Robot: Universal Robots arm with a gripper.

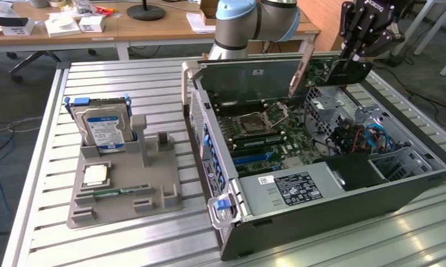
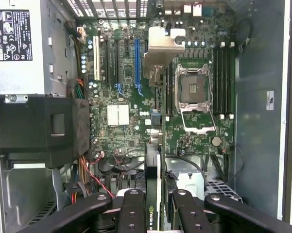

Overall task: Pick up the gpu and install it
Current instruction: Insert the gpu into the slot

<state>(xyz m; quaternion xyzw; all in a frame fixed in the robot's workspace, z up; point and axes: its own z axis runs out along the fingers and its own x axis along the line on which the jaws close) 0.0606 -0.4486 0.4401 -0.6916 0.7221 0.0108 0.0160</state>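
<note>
Silver-grey arm (image 1: 275, 25) with pale blue joint caps; black gripper (image 1: 354, 55) bearing white lettering; jointed black fingers (image 2: 131, 213) studded with round pins.

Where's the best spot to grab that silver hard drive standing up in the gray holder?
Probably its top end, coming straight down from above. The hard drive stands upright with its bottom tucked into the gray holder, so only the upper part is free. Pinching its two wide flat faces looks safest, rather than the blue rails on its sides.
</note>
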